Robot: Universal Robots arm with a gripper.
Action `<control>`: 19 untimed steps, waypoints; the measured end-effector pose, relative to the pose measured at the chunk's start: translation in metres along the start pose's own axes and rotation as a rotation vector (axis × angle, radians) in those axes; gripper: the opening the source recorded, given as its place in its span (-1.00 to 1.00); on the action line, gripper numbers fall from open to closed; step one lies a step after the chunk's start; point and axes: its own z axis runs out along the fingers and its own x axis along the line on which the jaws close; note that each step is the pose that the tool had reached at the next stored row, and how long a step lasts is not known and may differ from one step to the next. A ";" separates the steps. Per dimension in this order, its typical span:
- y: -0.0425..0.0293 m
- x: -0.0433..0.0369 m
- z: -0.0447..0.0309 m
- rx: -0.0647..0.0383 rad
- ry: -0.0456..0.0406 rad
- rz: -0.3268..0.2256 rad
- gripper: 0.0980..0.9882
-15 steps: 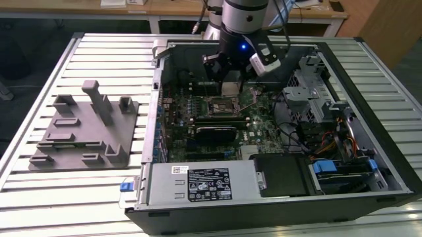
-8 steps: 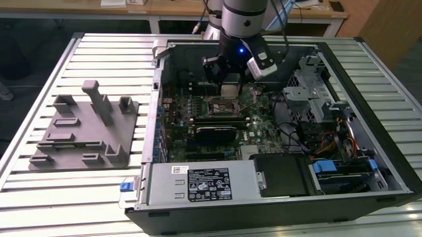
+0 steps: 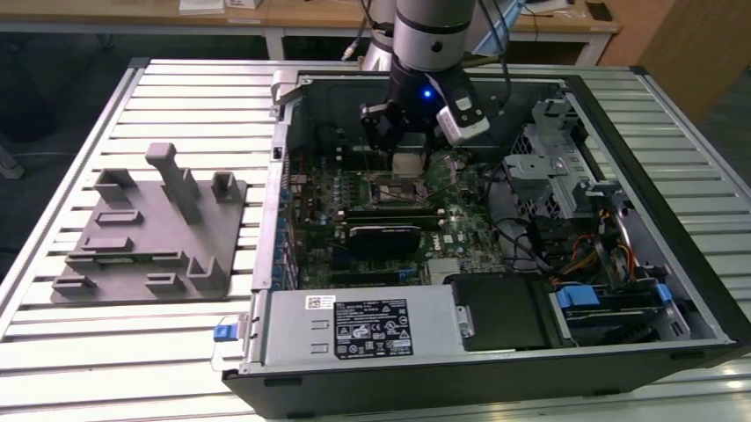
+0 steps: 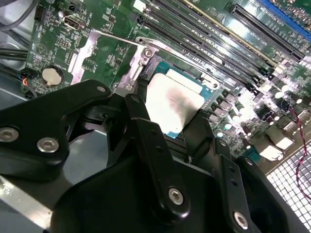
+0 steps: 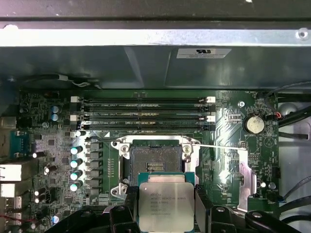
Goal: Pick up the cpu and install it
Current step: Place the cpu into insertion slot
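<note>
Cpu (image 5: 166,206) is gripped at two opposite edges by the claw (image 4: 168,110), closed on it, and is held above the motherboard (image 3: 458,220), close to its open socket (image 5: 155,156), inside the opened computer case (image 3: 470,387). The case is laid on the slatted bench (image 3: 176,352); a grey fixture block (image 3: 147,237) is seen at the exterior view's left.

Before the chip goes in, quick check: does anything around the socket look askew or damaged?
Nothing is clearly wrong. The cpu sits square in the gripper near the open socket. In the second wrist view its metal top shows a dark smear, possibly just a reflection.
</note>
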 end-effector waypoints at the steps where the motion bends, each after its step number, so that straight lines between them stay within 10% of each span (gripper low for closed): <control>1: 0.0000 0.0000 0.0005 0.000 -0.0002 0.000 0.00; 19: -0.0003 0.0000 0.0074 -0.005 0.0000 0.000 0.00</control>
